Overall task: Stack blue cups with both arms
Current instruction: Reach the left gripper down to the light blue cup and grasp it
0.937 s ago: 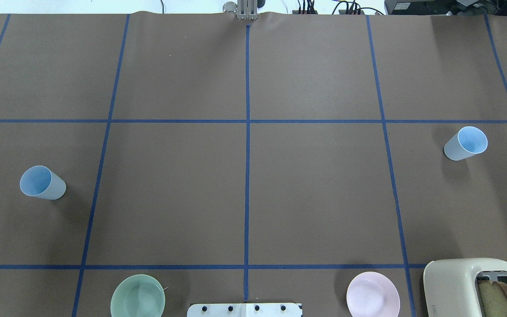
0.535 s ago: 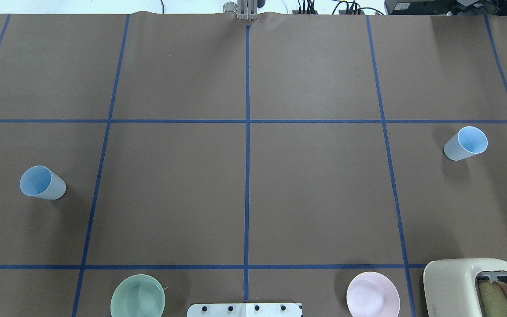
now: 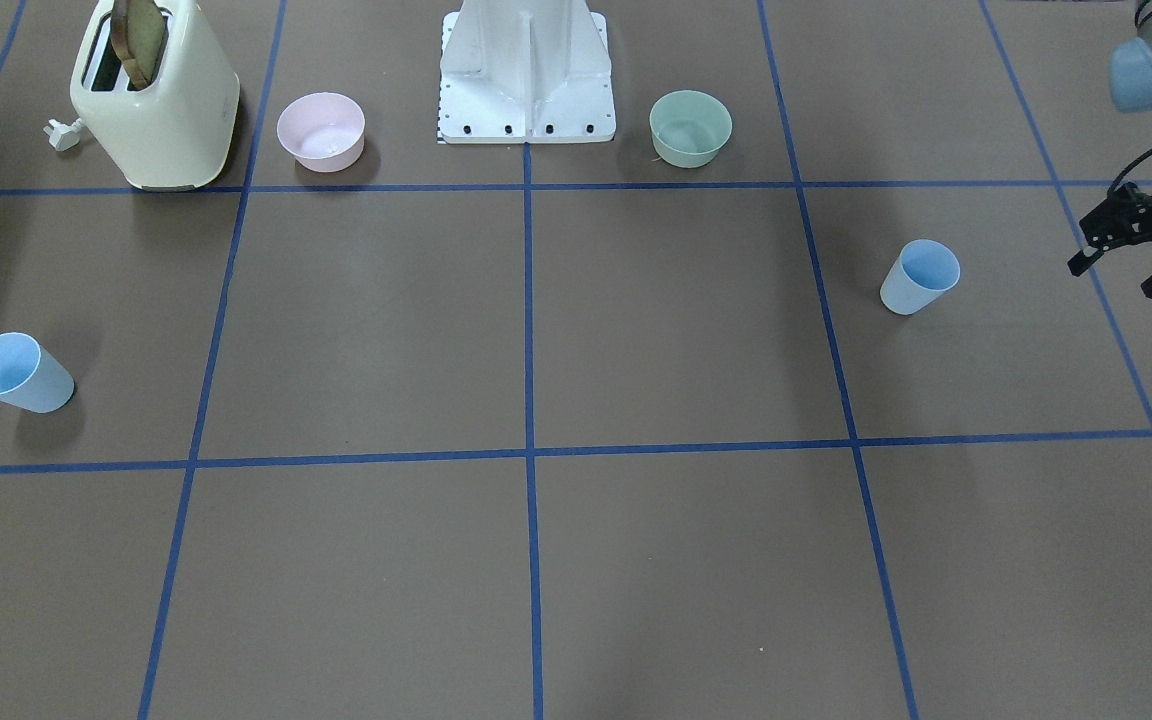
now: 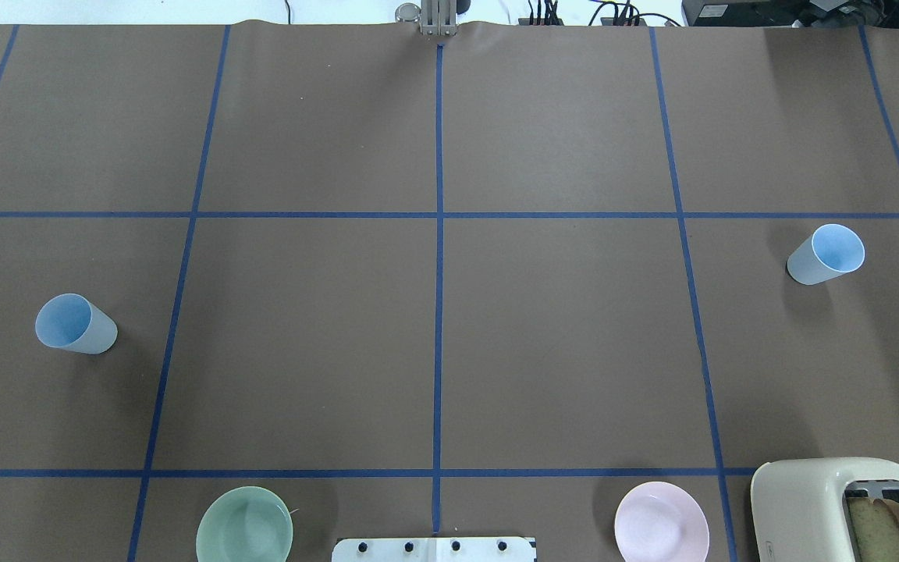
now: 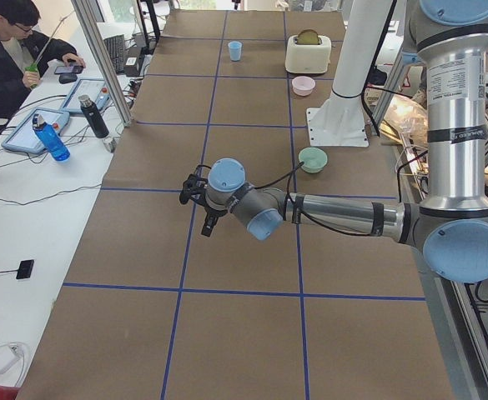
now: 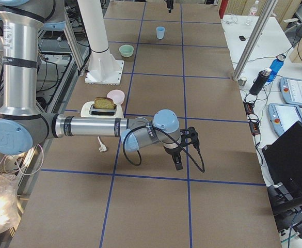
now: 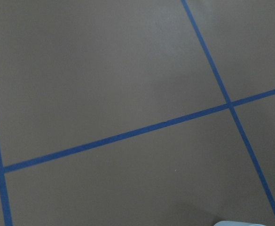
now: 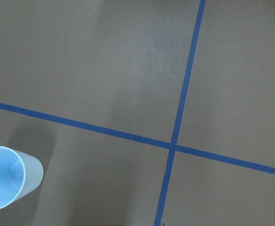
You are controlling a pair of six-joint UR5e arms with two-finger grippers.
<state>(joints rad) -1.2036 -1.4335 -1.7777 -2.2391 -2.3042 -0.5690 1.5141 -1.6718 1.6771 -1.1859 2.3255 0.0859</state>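
- Clearly apart, the left tool [image 3: 1114,277] fingers hold nothing, above the desk [image 3: 636,330] near the left cup [image 3: 919,277].
- Right tool [image 6: 184,150]: fingers clearly apart; its wrist view catches the right cup [image 8: 8,176].
- Both cups stand upright, empty, well apart.
- Green bowl [image 4: 244,525] and pink bowl [image 4: 661,521] are empty; the toaster [image 4: 808,499] holds bread [image 4: 883,531].

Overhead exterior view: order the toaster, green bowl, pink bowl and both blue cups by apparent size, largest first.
1. toaster, though partly cut off by the frame.
2. green bowl and pink bowl: alike, no ranking.
3. left blue cup and right blue cup: alike, no ranking.
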